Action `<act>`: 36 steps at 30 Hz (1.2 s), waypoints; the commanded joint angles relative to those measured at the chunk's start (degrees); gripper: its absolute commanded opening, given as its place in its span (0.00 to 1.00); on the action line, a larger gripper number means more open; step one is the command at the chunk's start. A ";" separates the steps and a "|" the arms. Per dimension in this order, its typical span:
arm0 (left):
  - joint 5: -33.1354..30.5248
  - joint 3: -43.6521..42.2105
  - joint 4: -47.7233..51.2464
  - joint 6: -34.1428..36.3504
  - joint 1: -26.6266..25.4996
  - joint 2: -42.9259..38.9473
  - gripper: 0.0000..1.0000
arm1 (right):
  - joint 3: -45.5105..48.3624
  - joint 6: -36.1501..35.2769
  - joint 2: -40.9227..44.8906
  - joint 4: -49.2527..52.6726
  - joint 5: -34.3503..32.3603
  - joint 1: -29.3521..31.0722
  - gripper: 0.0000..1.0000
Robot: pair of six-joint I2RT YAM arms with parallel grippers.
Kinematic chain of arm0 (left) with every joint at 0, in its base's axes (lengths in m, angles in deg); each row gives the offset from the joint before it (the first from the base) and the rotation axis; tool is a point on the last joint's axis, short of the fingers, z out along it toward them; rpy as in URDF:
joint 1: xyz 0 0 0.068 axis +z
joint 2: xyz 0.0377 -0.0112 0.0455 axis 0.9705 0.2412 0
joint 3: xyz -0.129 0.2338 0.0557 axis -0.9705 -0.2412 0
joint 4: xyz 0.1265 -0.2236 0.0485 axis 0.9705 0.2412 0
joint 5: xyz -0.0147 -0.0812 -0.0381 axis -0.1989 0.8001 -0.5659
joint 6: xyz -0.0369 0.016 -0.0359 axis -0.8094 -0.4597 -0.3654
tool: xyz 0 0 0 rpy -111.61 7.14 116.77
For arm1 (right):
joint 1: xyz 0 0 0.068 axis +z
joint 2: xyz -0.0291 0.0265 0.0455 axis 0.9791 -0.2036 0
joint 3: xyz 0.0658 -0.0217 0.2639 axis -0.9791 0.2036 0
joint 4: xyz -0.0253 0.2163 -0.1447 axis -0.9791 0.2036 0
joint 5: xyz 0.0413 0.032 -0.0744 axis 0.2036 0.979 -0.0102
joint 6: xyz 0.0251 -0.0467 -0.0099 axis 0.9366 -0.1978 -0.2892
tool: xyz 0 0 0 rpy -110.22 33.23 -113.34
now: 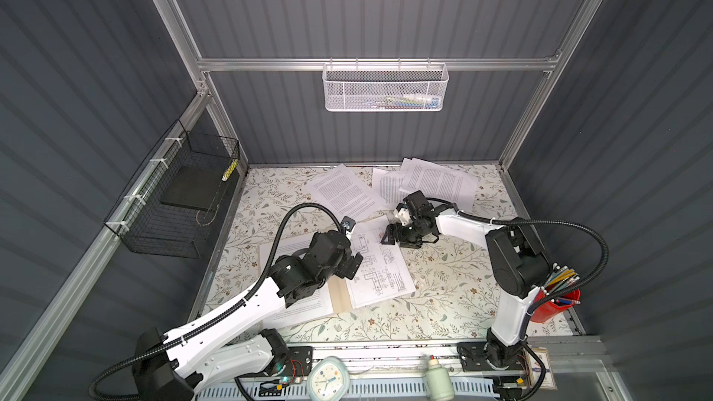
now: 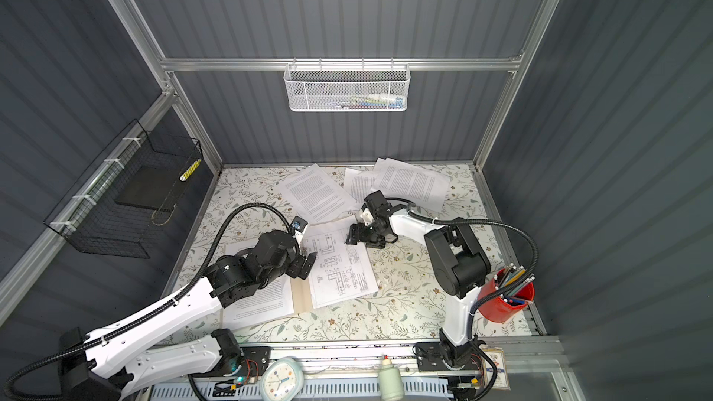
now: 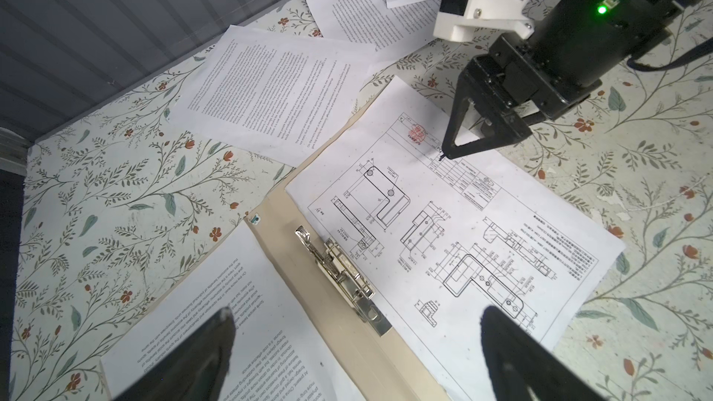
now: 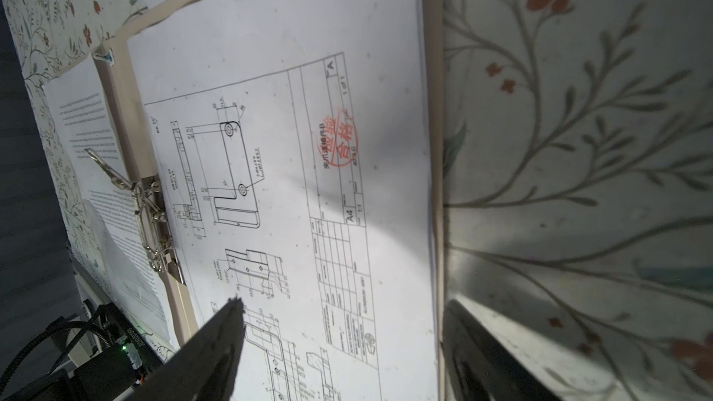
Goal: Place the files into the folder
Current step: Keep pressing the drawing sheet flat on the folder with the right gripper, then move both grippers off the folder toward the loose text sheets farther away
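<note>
The tan folder (image 1: 339, 297) (image 3: 289, 260) lies open on the floral table, its metal clip (image 3: 339, 268) (image 4: 150, 217) along the spine. One of the files, a sheet with technical drawings (image 1: 380, 264) (image 2: 339, 268) (image 4: 270, 109), rests on its right half. A text sheet (image 1: 304, 306) covers the left half. Several more text sheets (image 1: 343, 190) (image 1: 440, 179) lie loose at the back. My left gripper (image 1: 353, 264) (image 3: 357, 318) hovers open above the spine, holding nothing. My right gripper (image 1: 387, 235) (image 4: 343, 306) is open low at the drawing sheet's far right edge, one finger over the sheet and the other past the folder's edge.
A white mesh basket (image 1: 386, 88) hangs on the back wall. A black wire basket (image 1: 181, 194) on the left wall holds a black pad. A red cup of pencils (image 1: 555, 302) stands at the right front. A clock (image 1: 328, 378) and a bottle (image 1: 438, 379) sit on the front rail.
</note>
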 commanded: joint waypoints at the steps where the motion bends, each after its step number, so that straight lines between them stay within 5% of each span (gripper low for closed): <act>1: 0.69 -0.28 1.16 -0.87 0.40 -0.54 1.00 | -1.18 -0.01 -1.84 0.94 0.61 0.32 0.81; 27: 0.62 0.02 1.17 -1.53 0.42 -0.05 1.00 | -0.53 1.37 -1.26 -0.13 -0.22 0.91 0.81; 36: 0.39 3.09 1.71 -14.40 2.97 7.19 1.00 | -4.65 0.29 -0.79 1.12 -3.70 -1.97 0.89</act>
